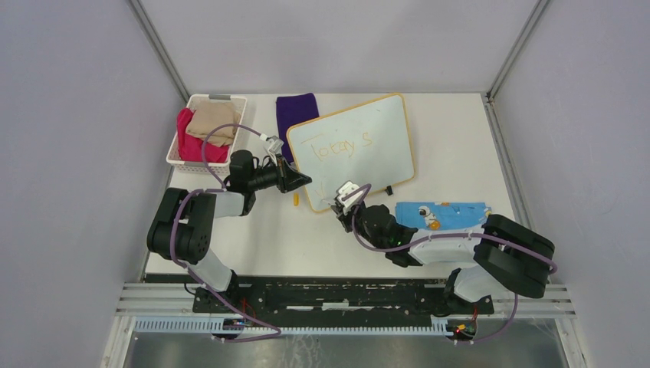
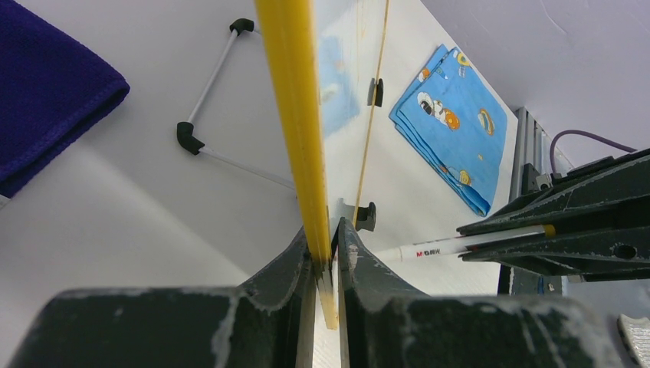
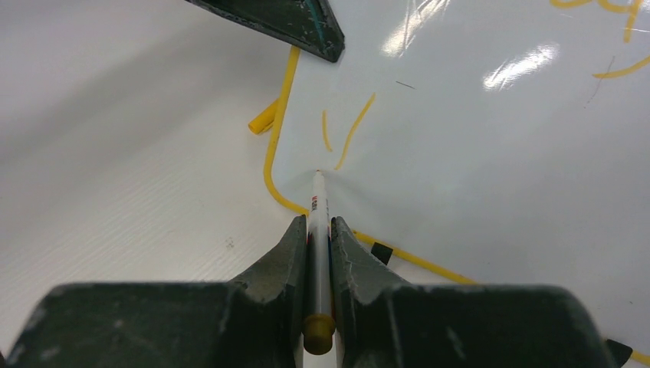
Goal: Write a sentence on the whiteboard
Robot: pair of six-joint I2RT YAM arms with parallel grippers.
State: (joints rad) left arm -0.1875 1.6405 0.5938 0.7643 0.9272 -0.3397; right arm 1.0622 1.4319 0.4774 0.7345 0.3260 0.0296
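Whiteboard [image 1: 360, 146] in left tool [image 2: 326, 244], marker [image 3: 316, 195] in right tool [image 3: 319, 225]

The whiteboard [image 3: 498, 153] is glossy and smooth with lamp glare, its frame [image 2: 295, 115] smooth yellow plastic, the table [image 3: 115, 192] matt white with a fine ribbed grain, the marker [image 3: 316, 201] smooth white plastic, the right gripper [image 3: 318, 222] matt, dark and scuffed pale, and the far-edge purple cloth [image 2: 46, 92] soft and napped.

I see a white table [image 1: 460, 130]. On it sit a white basket [image 1: 184, 162] of cloths, a purple cloth [image 1: 297, 113], the whiteboard [image 1: 368, 165], a blue cartoon cloth [image 1: 448, 213] and a small yellow cap [image 1: 295, 202].
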